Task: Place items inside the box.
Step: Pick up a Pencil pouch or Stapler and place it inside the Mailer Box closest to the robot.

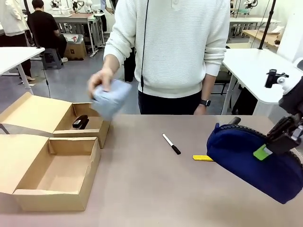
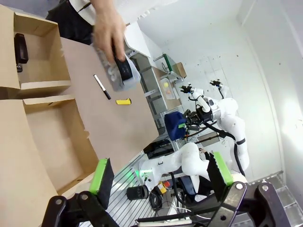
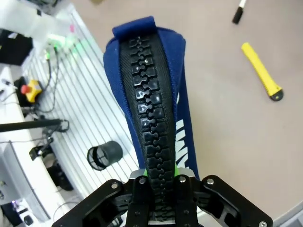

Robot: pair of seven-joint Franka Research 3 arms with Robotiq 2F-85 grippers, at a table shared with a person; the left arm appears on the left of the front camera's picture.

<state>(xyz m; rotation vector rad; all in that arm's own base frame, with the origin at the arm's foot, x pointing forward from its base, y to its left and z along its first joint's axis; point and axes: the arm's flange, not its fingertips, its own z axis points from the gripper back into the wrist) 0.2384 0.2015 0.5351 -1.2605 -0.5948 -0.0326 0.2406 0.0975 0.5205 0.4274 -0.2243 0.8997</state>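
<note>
My right gripper is shut on the navy pencil case and holds it above the table's right side. In the right wrist view its black zipper runs up from between my fingers. A person's hand holds a grey pencil case in the air to the right of the far cardboard box, where a black stapler lies. The black marker and the yellow utility knife lie on the table's middle. My left gripper stands open and holds nothing, off the table's near left edge.
A second, nearer cardboard box stands open at front left, with flaps spread to the left. The person stands at the far edge, with one hand resting near it. Bare tabletop lies between the boxes and the navy case.
</note>
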